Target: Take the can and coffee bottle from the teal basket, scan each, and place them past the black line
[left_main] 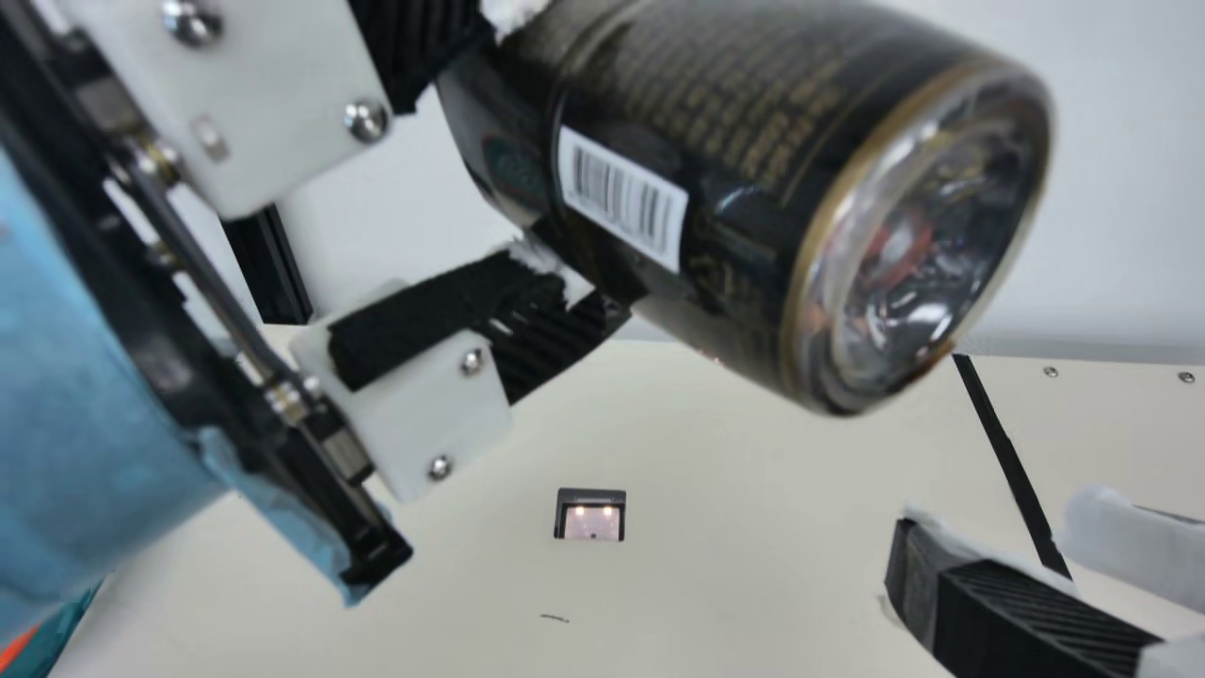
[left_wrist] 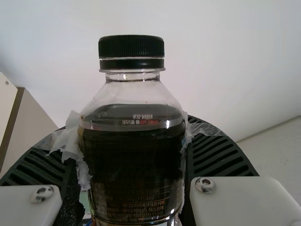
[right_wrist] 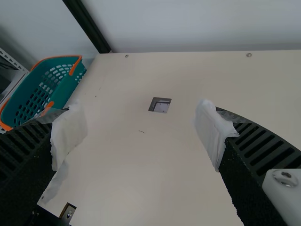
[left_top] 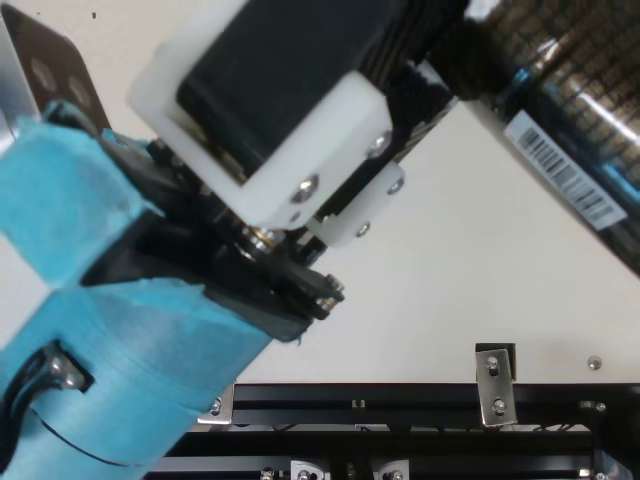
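My left gripper [left_main: 546, 174] is shut on the dark coffee bottle [left_main: 744, 198], holding it tilted in the air above the table, its clear base toward the lower right and a white barcode label on its side. The top view also shows part of the bottle [left_top: 610, 90]. In the left wrist view, the bottle [left_wrist: 136, 160] stands between the fingers of the left gripper [left_wrist: 132, 136], black cap beyond the tips. My right gripper [left_main: 988, 532] is at the lower right of the main view; in its wrist view the right gripper [right_wrist: 141, 129] is open, nothing between its fingers.
The scanner window [left_main: 591, 518] is set into the cream table [left_main: 715, 574], below the held bottle in the main view. Right of it runs the black line [left_main: 1007, 452]. The teal basket [right_wrist: 70, 84] with orange trim stands beside the table edge. A metal rail [left_top: 400, 405] crosses the top view.
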Motion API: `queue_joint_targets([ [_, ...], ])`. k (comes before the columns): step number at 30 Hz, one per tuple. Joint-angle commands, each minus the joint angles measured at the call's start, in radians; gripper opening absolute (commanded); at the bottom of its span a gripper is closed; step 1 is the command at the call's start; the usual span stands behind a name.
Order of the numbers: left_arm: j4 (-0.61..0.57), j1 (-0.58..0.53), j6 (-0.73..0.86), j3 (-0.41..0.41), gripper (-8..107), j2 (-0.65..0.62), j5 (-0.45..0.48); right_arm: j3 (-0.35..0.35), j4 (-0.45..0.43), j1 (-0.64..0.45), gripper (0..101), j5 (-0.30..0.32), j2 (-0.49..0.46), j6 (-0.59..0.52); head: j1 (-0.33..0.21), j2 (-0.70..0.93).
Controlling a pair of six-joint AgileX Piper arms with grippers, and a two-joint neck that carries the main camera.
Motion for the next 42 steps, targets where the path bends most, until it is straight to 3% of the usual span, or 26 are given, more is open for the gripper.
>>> queue_joint_targets([
  [1,0.012,-0.018,-0.011,0.004,10,-0.004,-0.025,0.000,0.000,0.000,101,0.000,0.000,0.000,-0.028,-0.003],
  [42,0.014,-0.090,-0.003,0.011,10,-0.005,-0.054,0.000,0.000,0.000,101,0.000,0.000,0.000,-0.028,-0.003],
])
